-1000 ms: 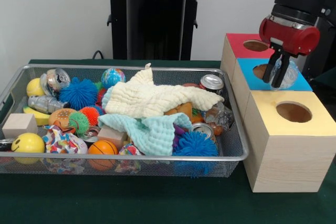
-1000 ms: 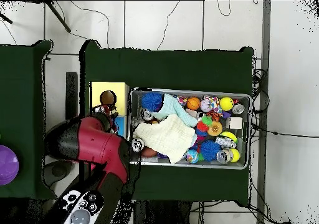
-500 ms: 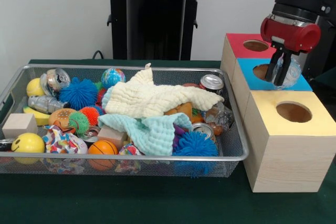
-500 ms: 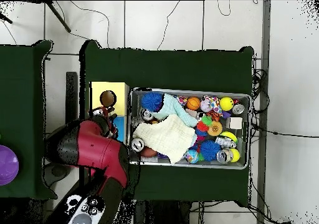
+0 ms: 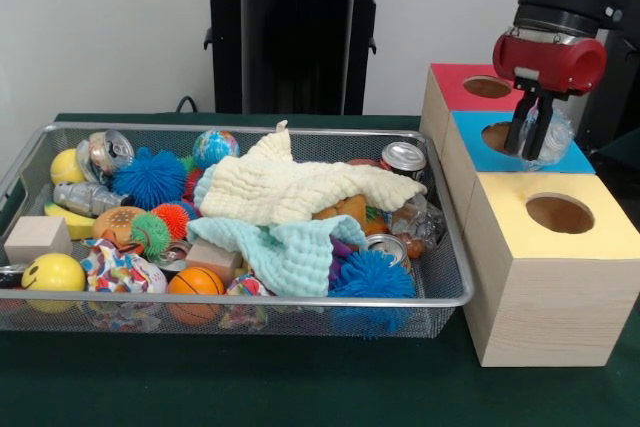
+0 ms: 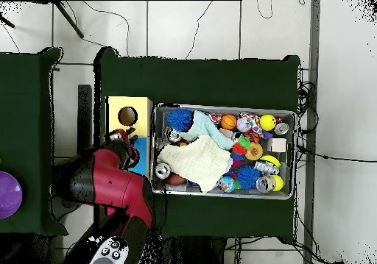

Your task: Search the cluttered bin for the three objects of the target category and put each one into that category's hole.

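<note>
Between the fingers of the gripper [image 5: 530, 149] hangs a crumpled clear plastic thing [image 5: 553, 137], probably a squashed bottle or wrapper; the pincer is closed on it. It hangs just above the blue box [image 5: 575, 159], a little to the side of that box's hole [image 5: 497, 134]. I judge it very light, thin and springy, and also slippery, so a firm pinch on a folded ridge holds better than one on a smooth face. It is wider than the fingers, so it may catch on the rim of the hole when released.

Behind the gripper stands the red box [image 5: 450, 87], and in front of it the yellow box [image 5: 600, 237]. To its side, well apart, lies the wire bin [image 5: 300, 300], full of balls, cans [image 5: 403, 157] and two cloths [image 5: 290, 192]. More clear plastic [image 5: 420, 217] seems to lie there beside the cans.
</note>
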